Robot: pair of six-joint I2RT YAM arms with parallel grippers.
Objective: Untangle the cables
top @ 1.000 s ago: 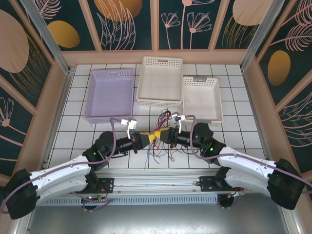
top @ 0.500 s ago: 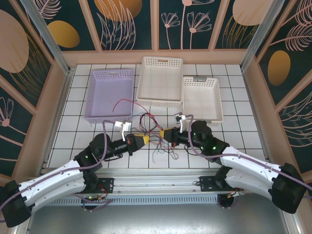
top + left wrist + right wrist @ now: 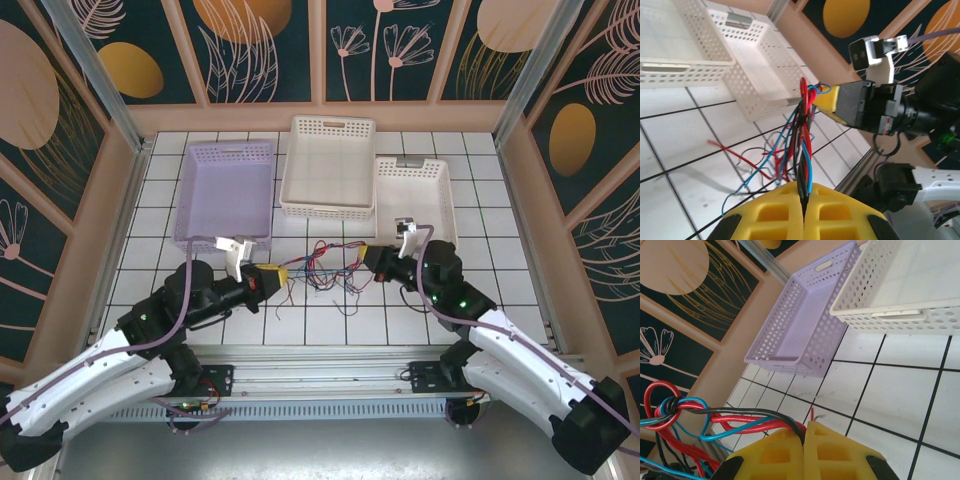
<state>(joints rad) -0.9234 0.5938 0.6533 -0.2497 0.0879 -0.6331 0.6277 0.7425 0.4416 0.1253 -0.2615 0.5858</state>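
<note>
Progress: early, by my judgement. The cables (image 3: 325, 262) form one mixed bundle of red, blue and dark strands, stretched across the middle of the top view, and no strand lies apart from the rest.
Knot: at the left edge of the right wrist view, red, blue and black strands loop round one another.
Left gripper (image 3: 804, 192): clenched on one end of the bundle, the strands running out between its yellow pads.
Right gripper (image 3: 804, 429): clamped on the other end.
Loose tails: several hang down onto the tiled table (image 3: 500, 255) below the taut stretch.
Left to do: loosen the knot and part the strands.
Lilac basket (image 3: 222, 195): upper left of the tiles, nothing in it.
Middle white basket (image 3: 328, 165): top centre, nothing in it.
Right white basket (image 3: 415, 205): just right of that one, nothing in it.
</note>
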